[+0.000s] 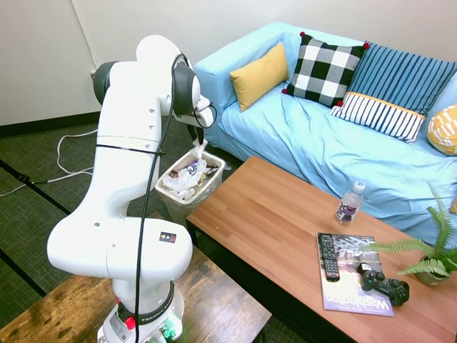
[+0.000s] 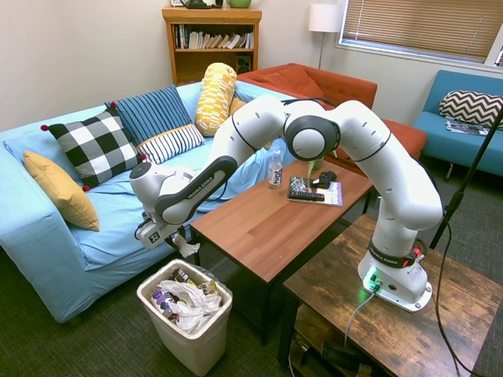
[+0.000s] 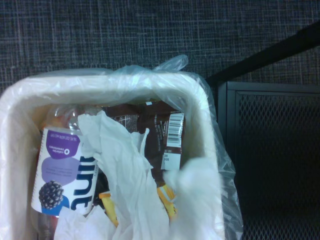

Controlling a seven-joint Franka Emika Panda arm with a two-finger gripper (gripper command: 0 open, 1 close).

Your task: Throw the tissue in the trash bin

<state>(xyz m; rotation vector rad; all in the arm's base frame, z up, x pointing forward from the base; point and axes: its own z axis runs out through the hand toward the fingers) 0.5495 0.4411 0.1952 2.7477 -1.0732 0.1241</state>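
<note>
- On the left of my second outside view sits the blue sofa [image 2: 86, 236] with its cushions; nothing there concerns the job.
- Next along, low and near the sofa's front edge, I have the trash bin [image 2: 196, 334], liner over the rim and already full of wrappers, a purple-labelled bottle [image 3: 62, 172] and loose white paper.
- Just above the bin's back rim hangs the gripper [image 2: 182, 242], with the arm reaching across from the right and over the corner of the coffee table [image 2: 259, 224].
- The tissue [image 2: 188, 248] dangles from the gripper as a small white wad, above the bin and not touching the rubbish. I read the fingers as pinched on it, though they are small in this view.
- The wrist camera agrees: I look straight down into the bin, and a blurred white lump [image 3: 197, 192] rises from the bottom edge, over the bin's inside and near its wall on the table side.
- Further right, the table carries a water bottle [image 2: 274, 169], a remote [image 2: 299, 188], a magazine [image 2: 330, 194] and a game controller [image 2: 324, 180], all well away from the work.
- My judgement on progress: pickup and carry are done, and the wad is over the opening. What is left is to let go, perhaps after shifting a little toward the bin's middle, since it hangs near the rim and could catch the liner or fall outside.
</note>
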